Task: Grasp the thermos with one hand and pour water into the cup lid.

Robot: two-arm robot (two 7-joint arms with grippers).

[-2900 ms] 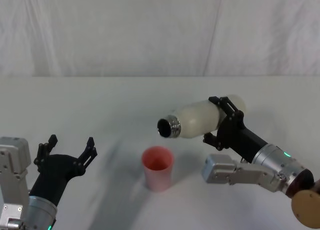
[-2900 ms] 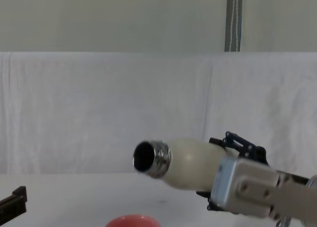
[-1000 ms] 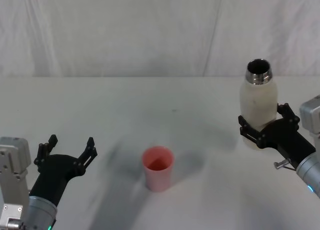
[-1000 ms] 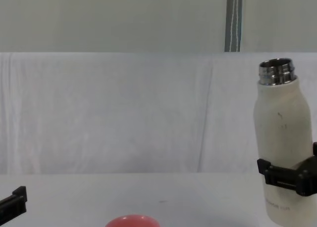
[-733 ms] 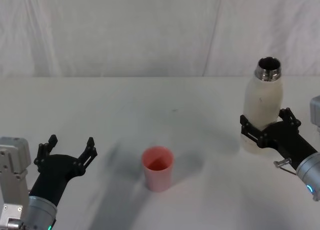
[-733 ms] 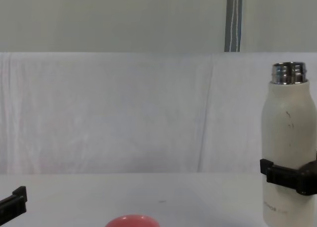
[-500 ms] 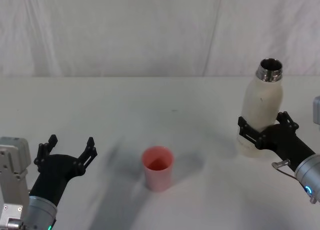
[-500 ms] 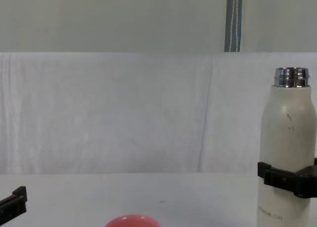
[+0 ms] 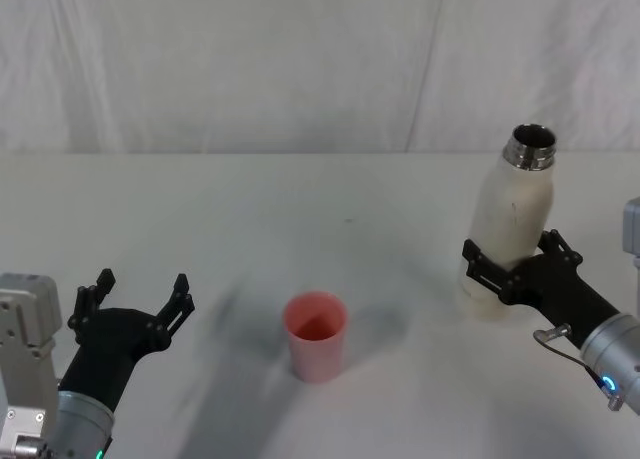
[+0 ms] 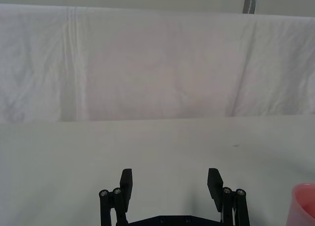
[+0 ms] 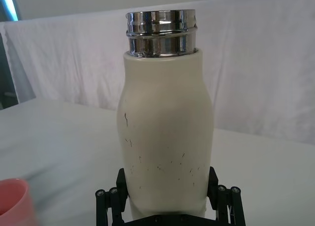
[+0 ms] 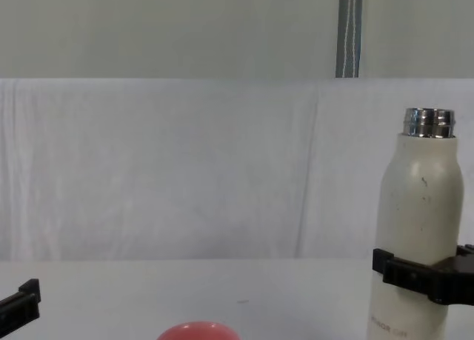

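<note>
**Thermos upright in the right gripper, pink cup lid standing apart**

Nearest the robot, at the table's front left, the left gripper [image 9: 135, 297] hovers low with its black fingers [image 10: 126, 182] spread wide and nothing between them. It is well apart from both task things.

A little farther out, near the middle of the white table [image 9: 250, 219], stands the small round salmon-pink cup lid [image 9: 317, 335], mouth up. In the chest view its curved top rim [image 12: 198, 330] shows at the bottom edge. It touches neither gripper.

To the right of the cup lid and well clear of it is the tall cream-white cylindrical thermos [image 9: 505, 229] with a shiny threaded steel neck and an open mouth. It stands nearly upright, leaning slightly, its base at or just above the table; whether it touches cannot be told. Small dark scuff marks speckle its body [image 11: 165, 147]. The right gripper [image 9: 508, 269] clamps it around the lower body, one black finger [image 12: 404, 273] on each side pressed against the wall.

Behind the table hangs a wrinkled white cloth backdrop [image 9: 250, 59].
</note>
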